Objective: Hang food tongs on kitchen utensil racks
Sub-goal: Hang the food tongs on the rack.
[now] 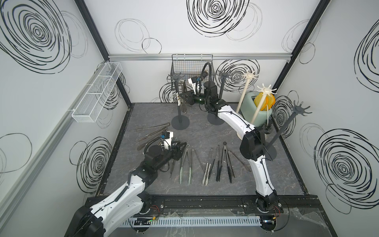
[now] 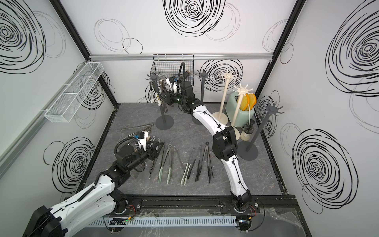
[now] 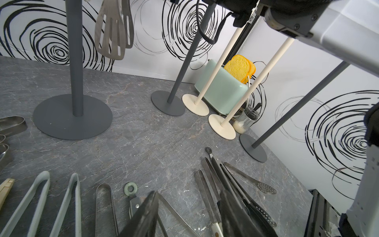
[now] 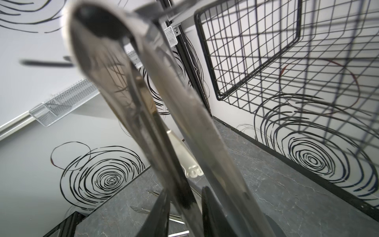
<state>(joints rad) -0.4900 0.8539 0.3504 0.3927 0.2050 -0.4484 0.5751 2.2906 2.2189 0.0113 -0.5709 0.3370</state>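
Well left of the dark grey rack (image 1: 180,125) that already carries tongs, a white mesh tray (image 1: 96,92) is fixed to the side wall. Between that wall and the rack's base, a heap of steel tongs (image 1: 153,126) lies on the bench (image 1: 205,127).

In front of the rack, the left gripper (image 1: 183,146) hovers low over the bench. Its jaws are partly open with nothing between them. Its wrist view shows tongs lying underneath, with racks and the toaster beyond.

Also in front of the rack, a little to the right, more food tongs lie in a rough row. There is a pale green-tipped pair (image 1: 190,174), a cream-tipped pair (image 1: 207,174) and a black-tipped pair (image 1: 229,170).

At the rack itself, the hanging steel tongs (image 4: 110,86) dangle from a top hook by their looped end, arms down beside the pole. The right gripper (image 1: 183,97) sits level with those arms, its jaws a little apart with one tong arm between them.

Behind the rack, a black wire basket (image 1: 178,65) hangs on the back wall.

To the rack's right stand a second dark grey rack (image 1: 222,86), one cream rack (image 1: 244,92), a nearer cream rack (image 1: 259,106) and a last dark grey rack (image 1: 287,125). A mint toaster (image 1: 247,100) sits behind the cream ones.
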